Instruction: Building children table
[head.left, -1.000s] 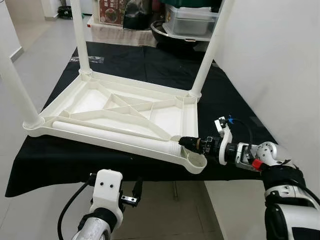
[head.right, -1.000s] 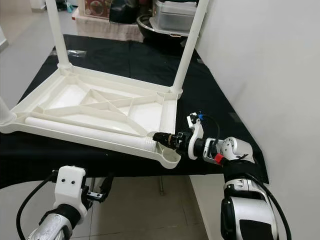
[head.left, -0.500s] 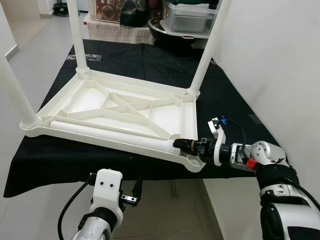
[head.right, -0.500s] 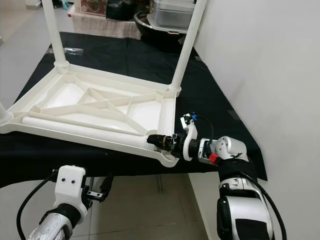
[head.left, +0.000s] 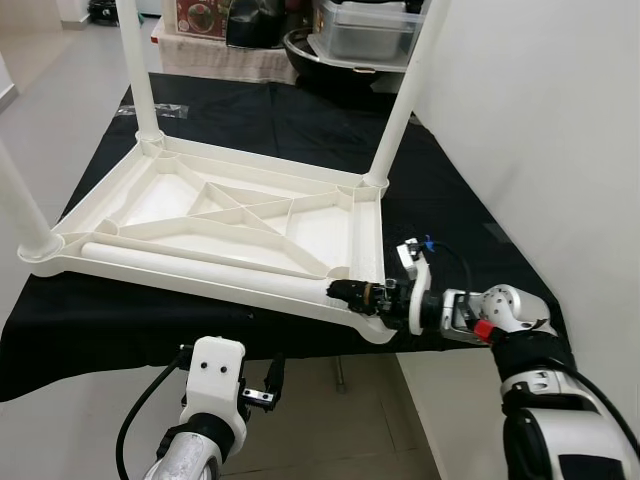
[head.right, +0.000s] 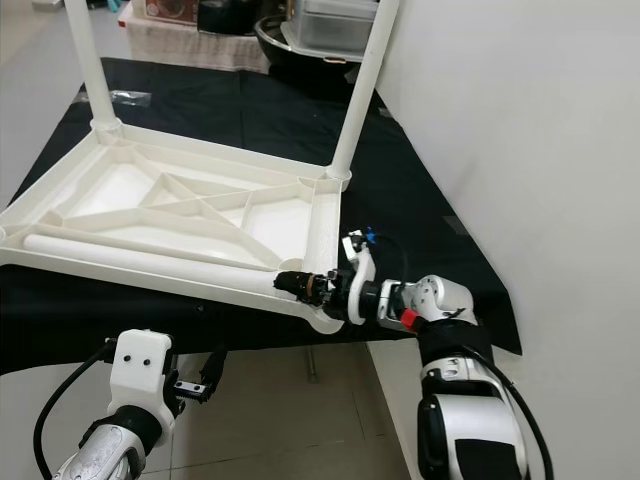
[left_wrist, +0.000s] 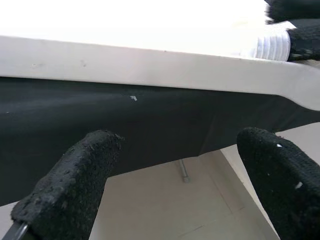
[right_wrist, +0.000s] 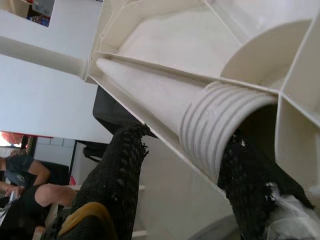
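In the upturned tabletop, loose leg's (head.left: 200, 268) threaded end sits between right jaws

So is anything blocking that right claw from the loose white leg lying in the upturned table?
Nothing visible does. The right claw is already at the threaded end of the loose leg, one finger inside its open end and the other outside it, beside the empty corner socket of the table top.

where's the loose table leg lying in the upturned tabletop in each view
Left eye: loose leg along the near rim.
Right eye: same, running toward the right gripper.
Right wrist: its ribbed end between the fingers.
Left wrist: ribbed end at the upper corner.
Shared landmark: the ribbed end.
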